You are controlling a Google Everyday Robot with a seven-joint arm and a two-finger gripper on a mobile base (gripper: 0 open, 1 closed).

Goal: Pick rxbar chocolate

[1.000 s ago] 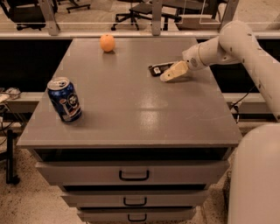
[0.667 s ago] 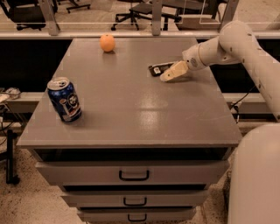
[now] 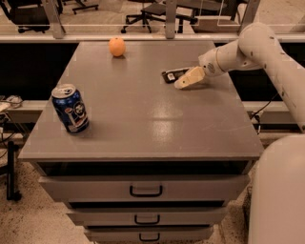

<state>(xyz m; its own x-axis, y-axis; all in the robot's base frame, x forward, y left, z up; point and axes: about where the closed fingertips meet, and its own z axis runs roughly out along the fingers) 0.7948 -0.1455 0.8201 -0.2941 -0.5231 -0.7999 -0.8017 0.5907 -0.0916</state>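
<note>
The rxbar chocolate (image 3: 171,75) is a small flat dark bar with a white label patch. It lies on the grey cabinet top (image 3: 143,119), right of centre toward the back. My gripper (image 3: 188,78) reaches in from the right on a white arm and sits low over the surface. Its beige tip is right beside the bar's near right end and covers part of it. The bar lies flat on the top.
A blue soda can (image 3: 70,108) stands near the front left edge. An orange fruit (image 3: 116,46) sits at the back left. The cabinet has drawers (image 3: 145,190) below. Office chairs (image 3: 147,14) stand beyond a rail behind the cabinet.
</note>
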